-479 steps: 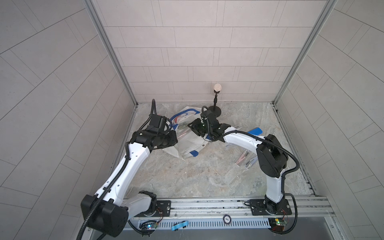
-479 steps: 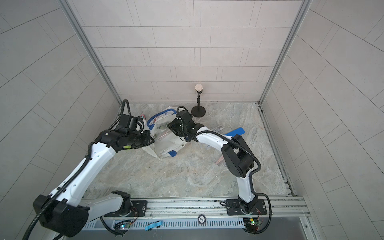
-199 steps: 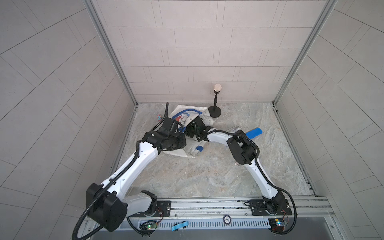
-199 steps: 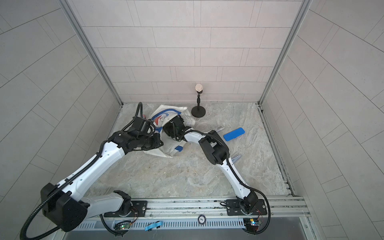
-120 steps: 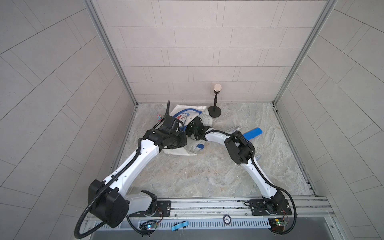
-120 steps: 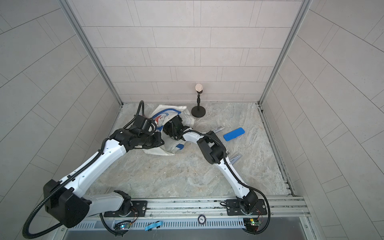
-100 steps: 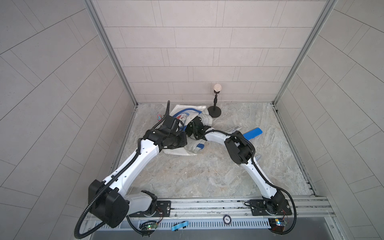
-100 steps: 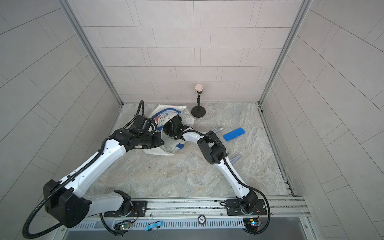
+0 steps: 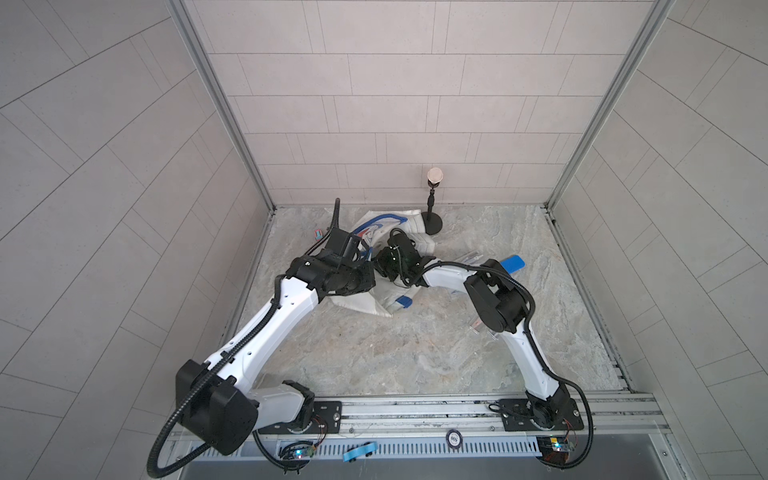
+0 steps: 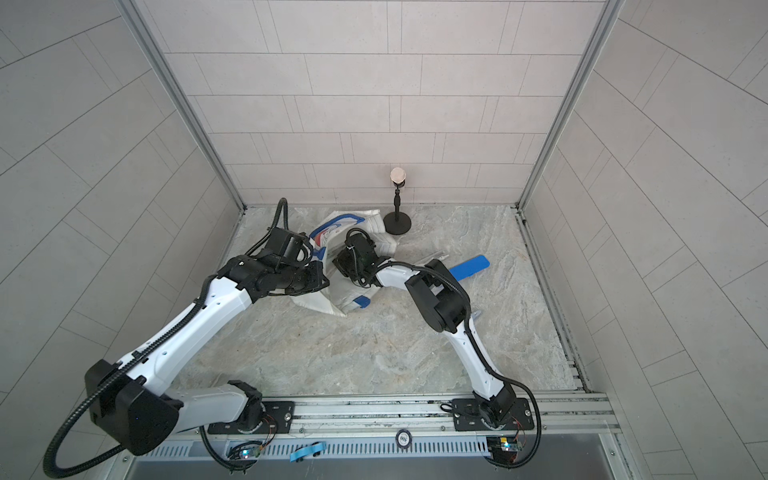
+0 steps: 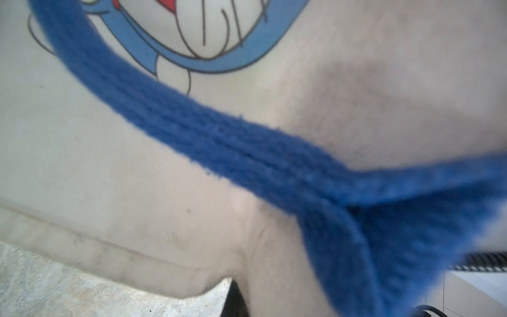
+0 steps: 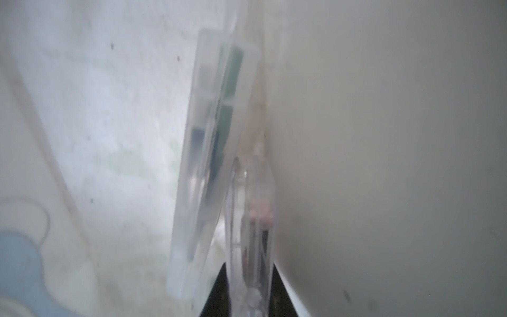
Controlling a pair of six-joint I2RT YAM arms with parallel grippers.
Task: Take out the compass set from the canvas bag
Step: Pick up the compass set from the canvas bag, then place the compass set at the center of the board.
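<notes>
The bag (image 9: pixel 360 302) is white canvas with a blue strap (image 11: pixel 219 137) and a print (image 11: pixel 208 33) in blue and red, outlined black. The green pack (image 12: pixel 216 131) and pink pack (image 12: pixel 256 219) have clear shells — colour shows only inside. The table (image 9: pixel 374 353) is marbled grey-beige.

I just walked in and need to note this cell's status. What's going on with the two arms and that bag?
The left end effector, shut, seems to hold the canvas bag by its white edge, beside the blue strap. The right end effector is inside the bag, closed on a clear compass pack with pinkish parts. A second pack with green parts leans beside it, also inside. The pack is gripped but not yet out.
</notes>
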